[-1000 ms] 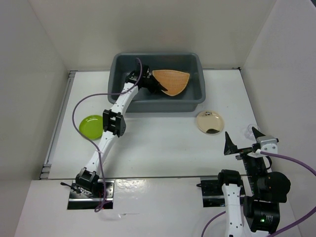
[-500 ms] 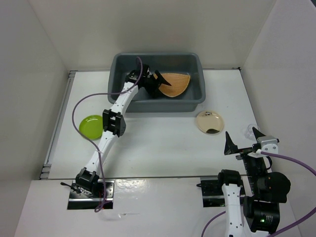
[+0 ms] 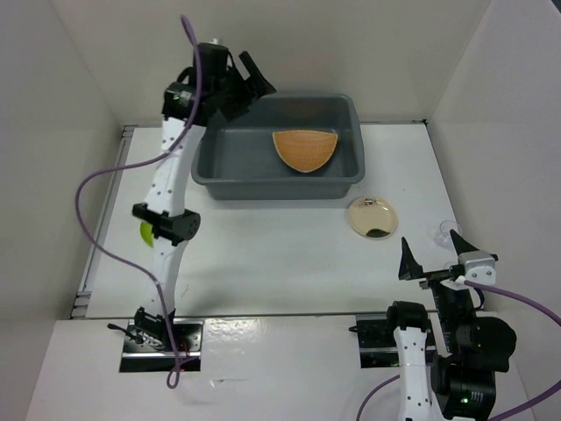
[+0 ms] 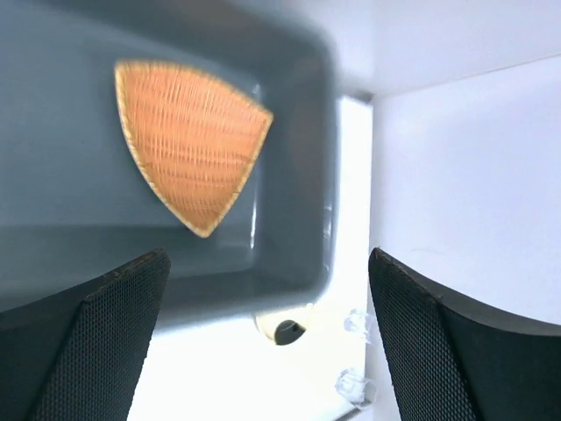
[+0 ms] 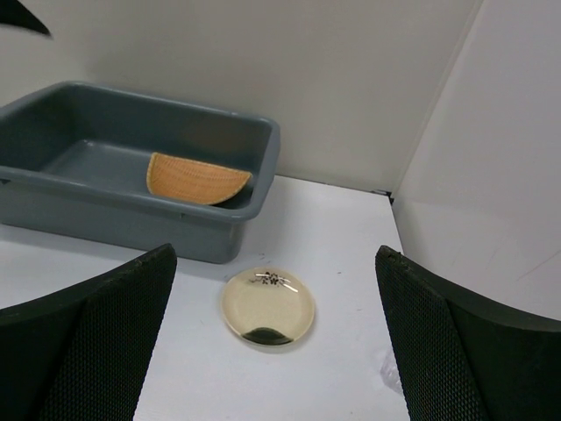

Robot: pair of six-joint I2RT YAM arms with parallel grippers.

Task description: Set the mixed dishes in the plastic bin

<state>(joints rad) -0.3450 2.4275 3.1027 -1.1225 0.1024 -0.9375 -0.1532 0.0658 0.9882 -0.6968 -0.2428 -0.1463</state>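
The left gripper [image 3: 251,81] has let go of the basket [image 3: 305,151] and risen out of the bin [image 3: 347,181]. It now hangs above the bin's far left corner, jaws wide apart and empty. The basket lies flat in the bin's right half. The gold plate [image 3: 372,217] sits on the table [image 3: 280,254] near the bin. The right gripper [image 3: 429,239] has its jaws apart and holds nothing.
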